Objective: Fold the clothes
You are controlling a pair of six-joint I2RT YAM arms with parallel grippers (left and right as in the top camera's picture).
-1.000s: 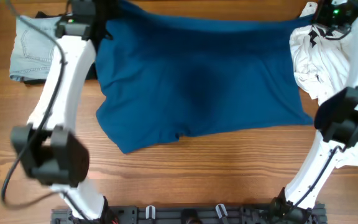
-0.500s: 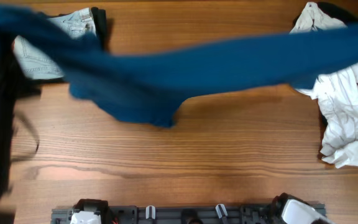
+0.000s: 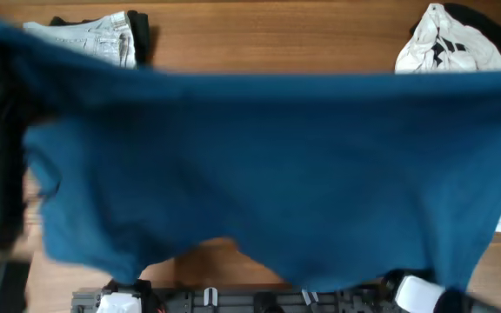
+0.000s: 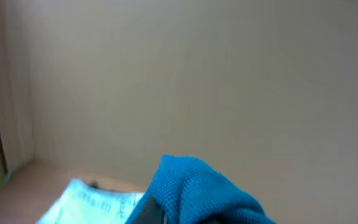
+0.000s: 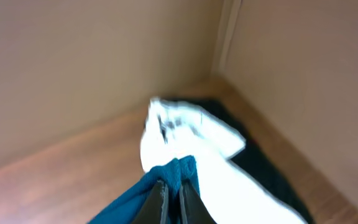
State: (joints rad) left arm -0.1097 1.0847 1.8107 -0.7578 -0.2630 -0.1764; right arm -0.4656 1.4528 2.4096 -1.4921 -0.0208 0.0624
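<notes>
Blue garment (image 3: 268, 174) is off the table (image 3: 268, 39), stretched wide and flat across nearly the whole overhead view, top edge running roughly level from left to right, bottom edge ragged and hanging lower on the right; the frame is blurred. Right gripper (image 5: 174, 186): both fingers (image 5: 159, 202) sit pressed together with a bunched corner of the blue garment pinched at the tips, so it's clamped on the cloth. Left gripper (image 4: 151, 214): only a dark sliver of finger shows at the bottom of the left wrist view, with a wad of blue cloth bulging over it; the jaws are closed on that corner, though the gap itself is hidden by fabric. Left wrist cam faces about level and the right one out and down, towards a plain beige wall (image 4: 197, 74) and the table. Shorts (image 3: 85, 39) lie on the table at far left, partly under the garment's top edge in overhead, with a dark item just beside them on the right. White garment (image 3: 446, 48) with black marks lies crumpled at far right, on a dark cloth (image 5: 260, 171); another bit of white shows at the right edge lower down. Left arm is just a dark blur at the left edge. Arm base rail (image 3: 259, 300) peeks out below the hem.
</notes>
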